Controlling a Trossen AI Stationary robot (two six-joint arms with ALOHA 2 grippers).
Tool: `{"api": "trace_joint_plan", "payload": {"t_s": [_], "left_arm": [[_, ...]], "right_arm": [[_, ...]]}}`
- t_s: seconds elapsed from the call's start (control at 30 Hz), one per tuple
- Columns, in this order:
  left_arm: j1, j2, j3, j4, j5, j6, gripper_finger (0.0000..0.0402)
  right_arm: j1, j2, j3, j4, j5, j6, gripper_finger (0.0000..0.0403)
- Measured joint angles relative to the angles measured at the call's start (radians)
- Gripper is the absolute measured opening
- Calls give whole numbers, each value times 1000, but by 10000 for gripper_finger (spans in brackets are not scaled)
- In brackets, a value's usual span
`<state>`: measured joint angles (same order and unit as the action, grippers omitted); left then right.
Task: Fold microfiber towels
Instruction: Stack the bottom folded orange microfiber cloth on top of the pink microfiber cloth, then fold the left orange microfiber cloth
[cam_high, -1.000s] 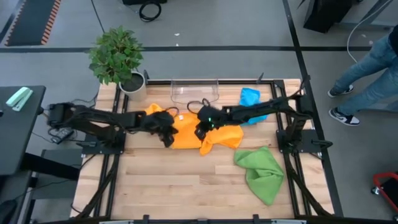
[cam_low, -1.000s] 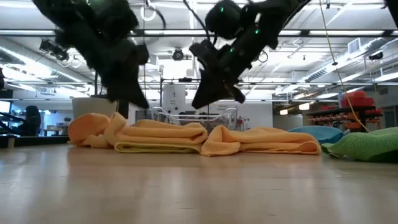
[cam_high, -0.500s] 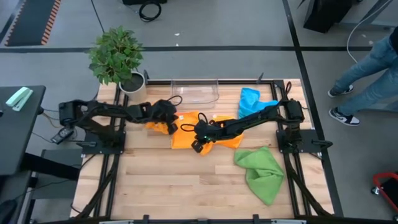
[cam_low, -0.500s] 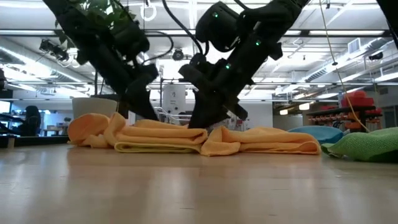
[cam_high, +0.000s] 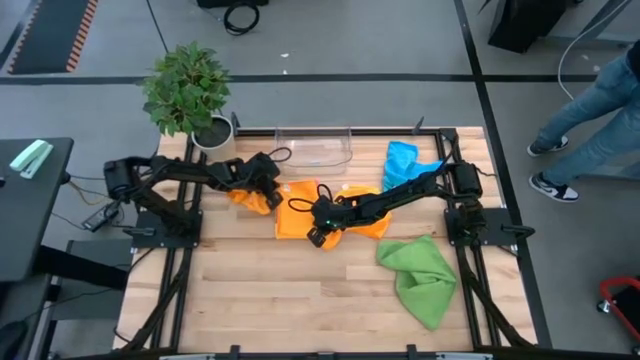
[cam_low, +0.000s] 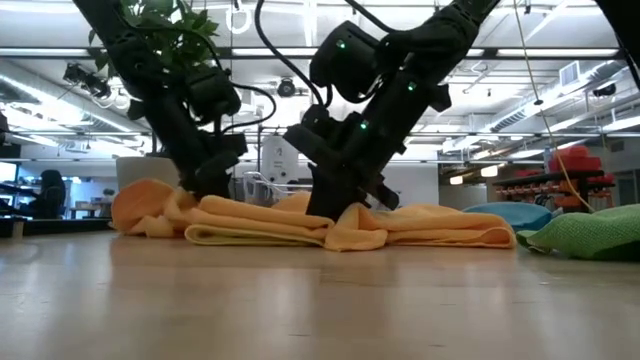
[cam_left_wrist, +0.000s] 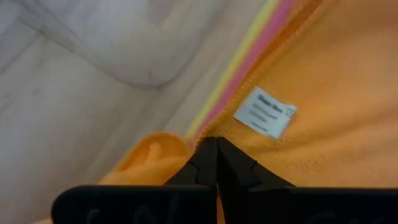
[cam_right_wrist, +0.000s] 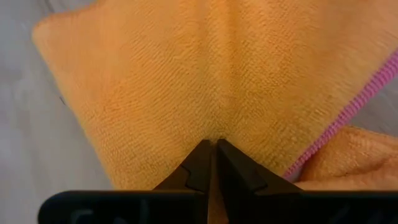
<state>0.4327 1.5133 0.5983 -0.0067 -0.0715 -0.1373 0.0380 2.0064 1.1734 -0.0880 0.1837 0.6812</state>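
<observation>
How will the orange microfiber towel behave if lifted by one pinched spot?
Likely floppy: the orange microfiber towel already lies in soft folds and bunches. Probably light, lying under the right pincer, which just presses on it. The fuzzy nap suggests it won't slip easily.

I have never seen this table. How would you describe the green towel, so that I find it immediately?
Start at the potted plant on one far corner of the wooden table, then go to the opposite, near side, beside the right arm's base. The green towel lies there crumpled and alone on bare wood. Its neighbours are orange and blue, so it is the only green cloth.
</observation>
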Motion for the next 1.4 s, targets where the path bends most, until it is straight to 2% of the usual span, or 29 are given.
{"api": "trace_joint_plan", "payload": {"t_s": [0.17, 0.37, 0.43, 0.6, 0.67, 0.77, 0.83, 0.9, 1.0, 1.1, 1.23, 1.4], "left_arm": [[0, -60, 30, 18, 26, 3, 5], [-64, -198, 109, -47, 64, 23, 20], [-80, -258, 131, -133, 44, 8, 16], [-106, -382, 127, -412, 19, -146, 7], [-103, -408, 127, -540, -22, -204, 25], [-88, -409, 127, -620, -53, -194, 85], [-78, -408, 127, -642, -63, -128, 138], [-83, -391, 129, -629, -64, 4, 193], [-107, -386, 127, -674, -52, 272, 268], [-144, -369, 127, -703, -37, 554, 322], [-175, -301, 127, -685, -41, 759, 346], [-176, -149, 127, -657, -42, 907, 327]], "right_arm": [[-1, -25, -2, -1, -21, -32, 39], [-16, -152, -2, -34, 20, -83, 39], [-22, -196, -2, -61, 25, -87, 39], [-9, -327, -3, -167, 29, -88, 39], [5, -376, -3, -214, 49, -99, 39], [23, -444, -3, -266, 105, -114, 39], [31, -474, -2, -283, 136, -121, 39], [31, -493, -2, -313, 149, -129, 39], [25, -511, -2, -352, 153, -132, 39], [23, -510, -2, -394, 154, -132, 39], [25, -507, -2, -429, 151, -121, 39], [37, -509, -2, -455, 146, -118, 39]]}}
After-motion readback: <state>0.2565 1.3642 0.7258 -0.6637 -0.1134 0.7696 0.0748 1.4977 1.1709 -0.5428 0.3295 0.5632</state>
